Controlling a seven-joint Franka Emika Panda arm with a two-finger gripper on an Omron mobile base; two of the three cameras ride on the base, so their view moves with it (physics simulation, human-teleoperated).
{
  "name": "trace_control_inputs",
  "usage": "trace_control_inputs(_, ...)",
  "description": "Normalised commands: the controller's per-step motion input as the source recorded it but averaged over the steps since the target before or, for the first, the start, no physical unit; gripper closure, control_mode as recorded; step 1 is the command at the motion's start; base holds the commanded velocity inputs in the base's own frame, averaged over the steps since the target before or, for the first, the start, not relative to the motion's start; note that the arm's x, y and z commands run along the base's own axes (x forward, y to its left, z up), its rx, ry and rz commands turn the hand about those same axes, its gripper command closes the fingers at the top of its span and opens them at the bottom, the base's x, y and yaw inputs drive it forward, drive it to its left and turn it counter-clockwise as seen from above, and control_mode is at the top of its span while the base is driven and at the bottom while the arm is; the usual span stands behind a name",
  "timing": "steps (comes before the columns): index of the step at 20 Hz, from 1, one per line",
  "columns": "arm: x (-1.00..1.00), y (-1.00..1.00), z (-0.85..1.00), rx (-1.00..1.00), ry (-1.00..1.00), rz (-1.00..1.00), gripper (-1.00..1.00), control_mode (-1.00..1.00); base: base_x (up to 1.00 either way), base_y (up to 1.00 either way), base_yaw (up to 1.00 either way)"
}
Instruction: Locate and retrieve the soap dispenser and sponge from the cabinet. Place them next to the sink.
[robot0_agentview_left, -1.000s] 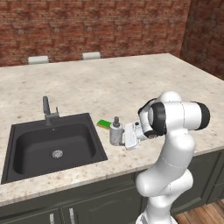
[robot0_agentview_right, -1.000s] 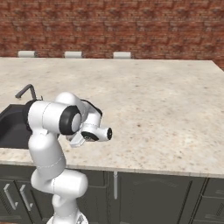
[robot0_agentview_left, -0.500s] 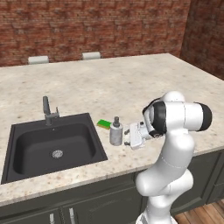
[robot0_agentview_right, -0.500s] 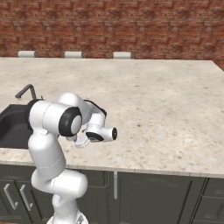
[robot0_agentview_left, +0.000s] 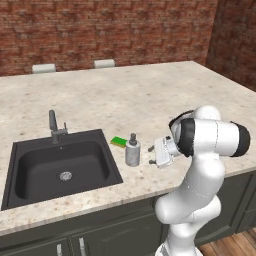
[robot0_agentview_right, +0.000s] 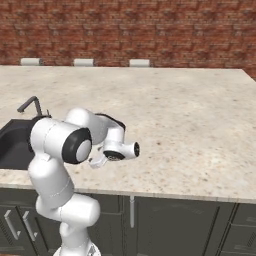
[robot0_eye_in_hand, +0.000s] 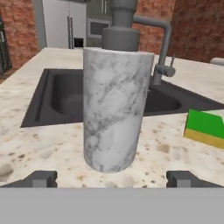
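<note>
The soap dispenser (robot0_agentview_left: 132, 151) stands upright on the counter just right of the sink (robot0_agentview_left: 15, 150), free of any grip. Behind it lies the green and yellow sponge (robot0_agentview_left: 119, 142), flat by the sink's right rim. My gripper (robot0_agentview_left: 151, 155) lies level with the counter a short way right of the dispenser, open and pointing at it. In the hand view the marbled soap dispenser (robot0_eye_in_hand: 116, 109) stands ahead of and between my open fingertips (robot0_eye_in_hand: 41, 178), apart from them, with the sponge (robot0_eye_in_hand: 205, 127) at the right and the sink (robot0_eye_in_hand: 39, 105) behind. The cabinet is in view below the counter.
The dark faucet (robot0_agentview_left: 55, 127) rises at the back rim of the sink. A wide beige stone counter (robot0_agentview_left: 150, 95) stretches behind and to the right, up to a brick wall. The counter's front edge runs just below my hand.
My gripper has drawn back to the right, away from the soap dispenser, with its jaws staying open. The dispenser and sponge have not moved.
</note>
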Motion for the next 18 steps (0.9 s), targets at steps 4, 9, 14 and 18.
trace_control_inputs(4,-0.07,0.09,0.59,-0.18,0.11,-0.01,-1.00,-1.00,0.00,0.00,0.00)
trace_control_inputs(9,-0.03,0.00,0.63,-0.23,0.15,0.01,-1.00,-1.00,0.00,0.00,0.00)
trace_control_inputs(14,-0.07,-0.06,0.45,-0.24,0.22,0.04,-1.00,-1.00,0.00,0.00,0.00)
trace_control_inputs(18,-0.04,-0.16,0.30,-0.21,0.21,0.02,-1.00,-1.00,0.00,0.00,0.00)
